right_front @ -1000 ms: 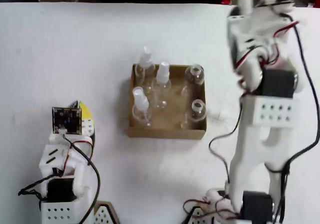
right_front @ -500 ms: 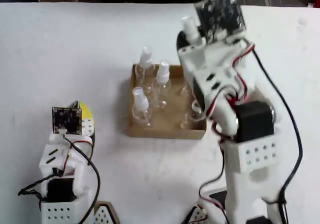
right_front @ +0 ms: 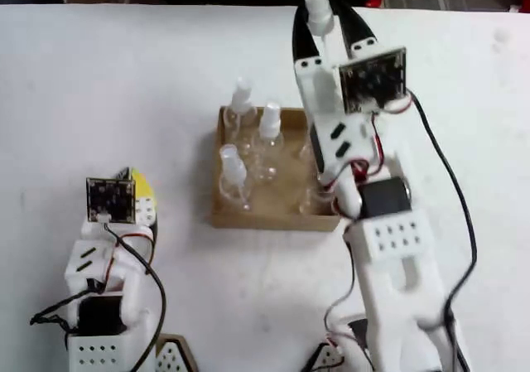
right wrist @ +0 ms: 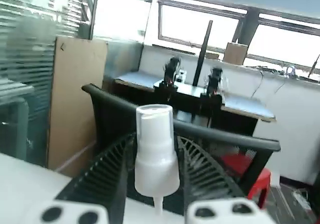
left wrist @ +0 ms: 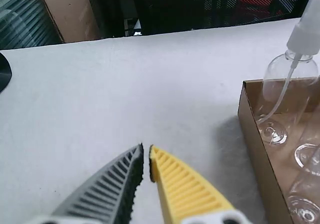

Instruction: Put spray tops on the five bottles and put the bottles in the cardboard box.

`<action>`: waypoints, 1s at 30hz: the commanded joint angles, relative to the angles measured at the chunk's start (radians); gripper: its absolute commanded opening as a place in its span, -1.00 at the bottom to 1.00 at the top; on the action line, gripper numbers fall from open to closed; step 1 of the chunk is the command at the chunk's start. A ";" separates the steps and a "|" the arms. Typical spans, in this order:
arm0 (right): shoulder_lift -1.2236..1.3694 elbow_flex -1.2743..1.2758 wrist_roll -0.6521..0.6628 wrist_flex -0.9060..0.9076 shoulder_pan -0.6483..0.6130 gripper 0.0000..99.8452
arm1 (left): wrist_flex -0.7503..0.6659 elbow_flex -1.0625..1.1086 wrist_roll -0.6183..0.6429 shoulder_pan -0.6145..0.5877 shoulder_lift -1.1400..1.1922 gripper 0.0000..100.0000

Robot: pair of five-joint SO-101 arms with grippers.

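Observation:
The cardboard box (right_front: 248, 219) sits mid-table and holds several clear bottles. Three of them carry white spray tops (right_front: 270, 119); the bottles on the right side are partly hidden behind the right arm. My right gripper (right_front: 325, 26) is held up over the table beyond the box's far right corner, shut on a white spray top (right_front: 316, 3), which stands upright between the black fingers (right wrist: 107, 176) in the right wrist view, its cap (right wrist: 155, 149) in the middle. My left gripper (left wrist: 146, 165) rests low over the table to the left of the box (left wrist: 260, 134), shut and holding nothing.
A capped bottle (left wrist: 290, 79) stands in the box's far left corner in the left wrist view. White tabletop (right_front: 124, 82) spreads around the box. Cables (right_front: 451, 181) hang along the right arm. The table's far edge (right_front: 166, 4) runs across the back.
The right arm has swung leftward from the far right corner toward the box and tilted upright, carrying the spray top with it. The left arm has stayed put.

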 commanded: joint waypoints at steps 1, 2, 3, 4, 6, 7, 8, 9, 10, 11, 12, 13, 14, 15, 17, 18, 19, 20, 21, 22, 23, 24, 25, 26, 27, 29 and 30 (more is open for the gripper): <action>0.145 -0.086 -0.009 -0.061 0.053 -0.97 | -0.031 -0.011 -0.009 0.010 -0.010 -0.95; 0.173 -0.100 -0.009 -0.061 0.061 -0.97 | -0.031 -0.011 -0.009 0.010 -0.010 -0.95; 0.199 -0.110 -0.009 -0.061 0.068 -0.97 | -0.031 -0.011 -0.009 0.010 -0.010 -0.95; 0.208 -0.114 -0.009 -0.061 0.074 -0.97 | -0.031 -0.011 -0.009 0.010 -0.010 -0.95; 0.206 -0.094 -0.009 -0.061 0.077 -0.97 | -0.031 -0.011 -0.009 0.010 -0.010 -0.95; 0.203 -0.081 -0.009 -0.061 0.077 -0.97 | -0.031 -0.011 -0.009 0.010 -0.010 -0.95; 0.199 -0.068 -0.009 -0.061 0.076 -0.97 | -0.031 -0.011 -0.009 0.010 -0.010 -0.95; 0.196 -0.052 -0.009 -0.062 0.074 -0.97 | -0.031 -0.011 -0.009 0.010 -0.010 -0.95; 0.194 -0.040 -0.009 -0.062 0.070 -0.97 | -0.031 -0.011 -0.009 0.010 -0.010 -0.95; 0.194 -0.029 -0.009 -0.065 0.068 -0.97 | -0.031 -0.011 -0.009 0.010 -0.010 -0.95; 0.196 -0.018 -0.009 -0.082 0.068 -0.97 | -0.031 -0.011 -0.009 0.010 -0.010 -0.95; 0.197 -0.005 -0.009 -0.108 0.068 -0.97 | -0.031 -0.011 -0.009 0.010 -0.010 -0.95; 0.197 0.012 -0.009 -0.140 0.071 -0.97 | -0.031 -0.011 -0.009 0.010 -0.010 -0.95; 0.197 0.031 -0.009 -0.176 0.073 -0.97 | -0.031 -0.011 -0.009 0.010 -0.010 -0.95; 0.197 0.072 -0.009 -0.239 0.070 -0.97 | -0.031 -0.011 -0.009 0.010 -0.010 -0.95; 0.197 0.089 -0.009 -0.257 0.068 -0.97 | -0.031 -0.011 -0.009 0.010 -0.010 -0.95; 0.197 0.103 -0.009 -0.271 0.068 -0.97 | -0.031 -0.011 -0.009 0.010 -0.010 -0.95; 0.197 0.112 -0.009 -0.278 0.068 -0.97 | -0.031 -0.011 -0.009 0.010 -0.010 -0.95; 0.197 0.118 -0.009 -0.278 0.068 -0.97 | -0.031 -0.011 -0.009 0.010 -0.010 -0.95; 0.197 0.124 -0.009 -0.278 0.068 -0.97 | -0.031 -0.011 -0.009 0.010 -0.010 -0.95; 0.197 0.132 -0.009 -0.278 0.068 -0.97 | -0.031 -0.011 -0.009 0.010 -0.010 -0.95; 0.197 0.141 -0.009 -0.278 0.068 -0.97 | -0.031 -0.011 -0.009 0.010 -0.010 -0.95; 0.197 0.152 -0.009 -0.278 0.068 -0.97 | -0.031 -0.011 -0.009 0.010 -0.010 -0.95; 0.196 0.164 -0.009 -0.278 0.068 -0.97 | -0.031 -0.011 -0.009 0.010 -0.010 -0.95; 0.194 0.178 -0.011 -0.278 0.067 -0.97 | -0.031 -0.011 -0.009 0.010 -0.010 -0.95; 0.188 0.206 -0.011 -0.278 0.058 -0.97 | -0.031 -0.011 -0.009 0.010 -0.010 -0.95; 0.186 0.219 -0.011 -0.280 0.054 -0.97 | -0.031 -0.011 -0.009 0.010 -0.010 -0.95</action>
